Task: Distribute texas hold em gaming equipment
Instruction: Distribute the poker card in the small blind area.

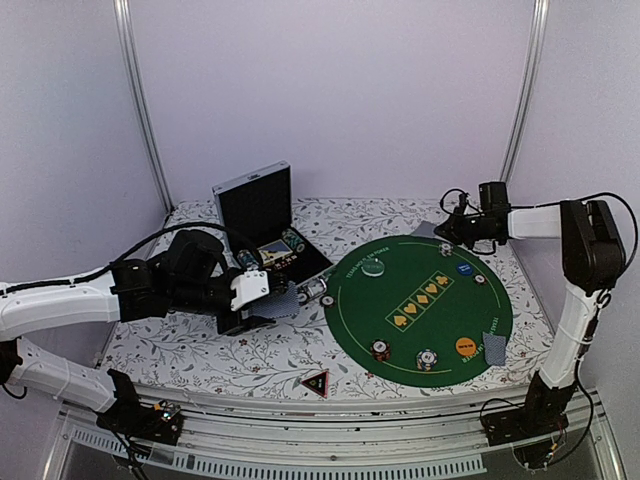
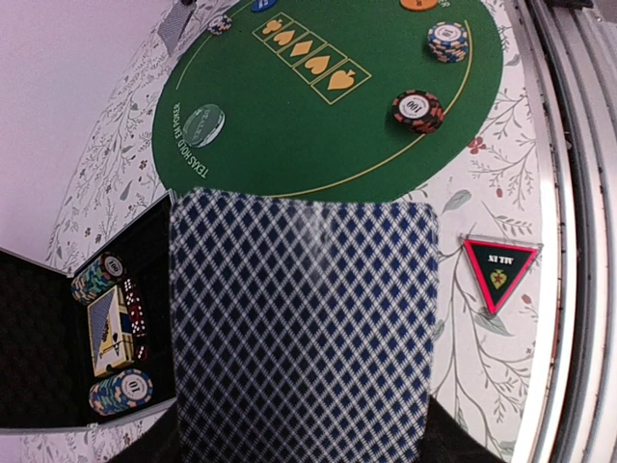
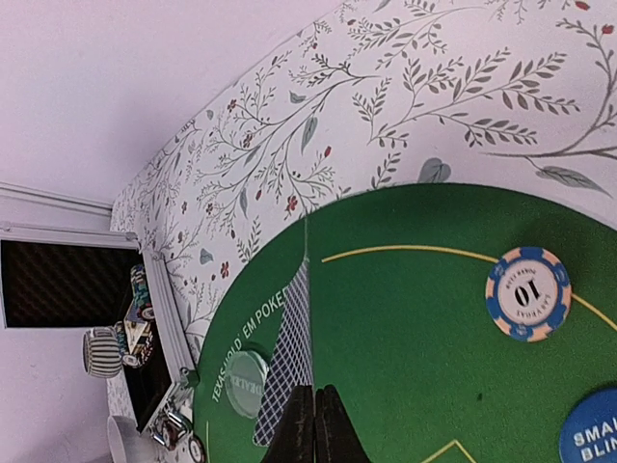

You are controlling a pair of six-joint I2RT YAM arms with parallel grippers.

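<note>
1. Left jaws: part open around a grey-blue-backed left card [image 2: 299, 328]. It is held flat and back-up over the tabletop [image 1: 250, 360], between the open black case [image 1: 255, 210] and the green mat [image 1: 420, 310]. The lower middle of the wrist view is filled by the card, which hides the jaws. The top view shows it projecting from them.
2. Right jaws: clenched on a right card [image 3: 292, 352] at the far edge of the mat. It appears almost edge-on, and I cannot tell whether its free end touches the felt.
3. Handling, cards: judged thin, very light, flexible and slick-faced. The right card is pinched at one edge only, so the free end may sag or swing. A card lying flat gives the jaws almost no height to close on, so the likely holds are an overhanging edge or a lifted corner.
4. Handling, chips: two stripe-edged chips [image 1: 380, 349] [image 1: 428, 358] sit on the near part of the mat, and more are stacked in the case. They are judged rigid, heavier than cards and prone to roll, so take them across the rim.
5. Other items:
   - The orange disc [image 1: 465, 346] and blue disc [image 1: 464, 268] lie on the mat.
   - The dealt cards [image 1: 493, 347] rest at its near right edge.
   - The black red-edged triangle [image 1: 316, 383] lies on the tabletop just off the mat.
</note>
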